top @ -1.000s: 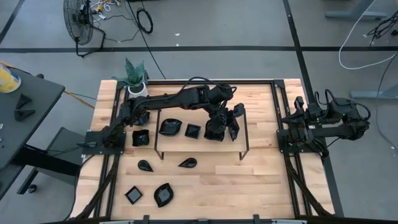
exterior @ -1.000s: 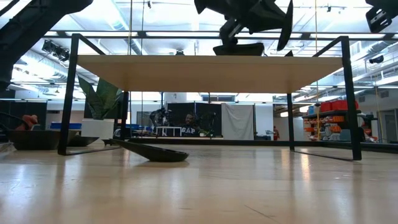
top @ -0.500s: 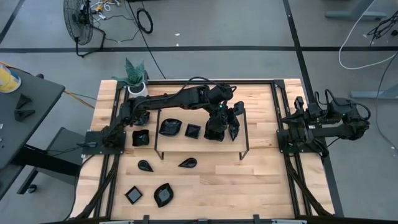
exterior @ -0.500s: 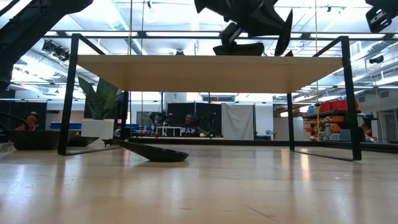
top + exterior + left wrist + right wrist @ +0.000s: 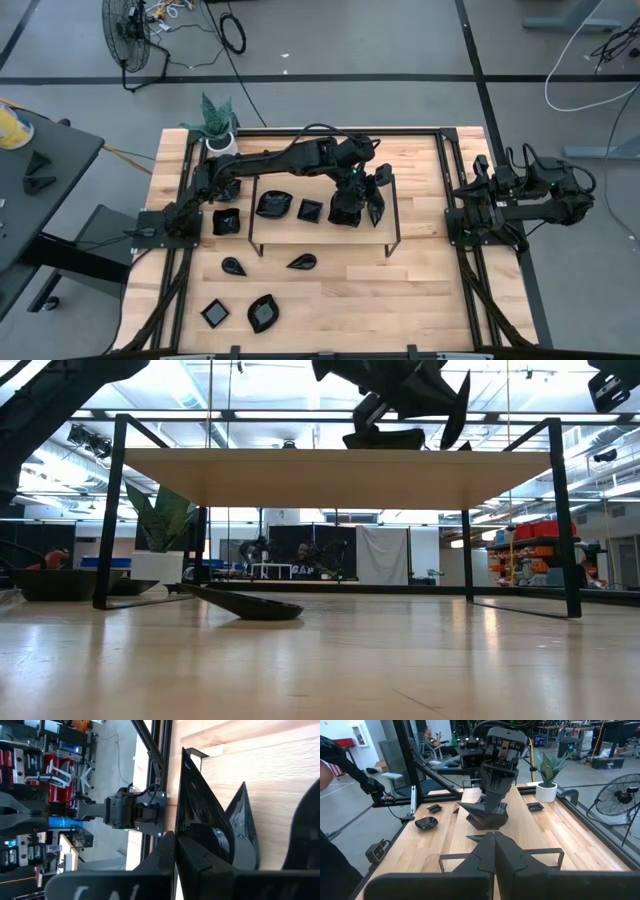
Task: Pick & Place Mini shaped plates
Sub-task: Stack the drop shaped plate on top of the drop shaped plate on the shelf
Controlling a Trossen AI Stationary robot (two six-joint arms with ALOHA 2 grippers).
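My left gripper (image 5: 358,203) reaches over the raised wooden shelf (image 5: 300,232) at mid-table and is shut on a glossy black mini plate (image 5: 377,206), which stands tilted on edge above the shelf top (image 5: 455,405). Another black plate (image 5: 343,214) lies on the shelf just beneath the gripper. Two more plates (image 5: 272,204) (image 5: 310,210) rest flat on the shelf to its left. Several others lie on the table, among them a teardrop (image 5: 233,265) and a square (image 5: 214,313). My right gripper (image 5: 494,842) is shut with nothing in it, folded back at the table's right edge. My left gripper pinches the plate's rim (image 5: 186,836) between its two fingers, slanting down from the table's left. The plate stands on edge, its thin rim running away from the fingers. Whether its lower edge (image 5: 447,438) touches the shelf top, I cannot tell.
The shelf's black frame legs (image 5: 396,240) stand around the work area. A white pot with a green plant (image 5: 218,128) sits at the far left corner. Bare wood lies at the table's near right (image 5: 400,300).
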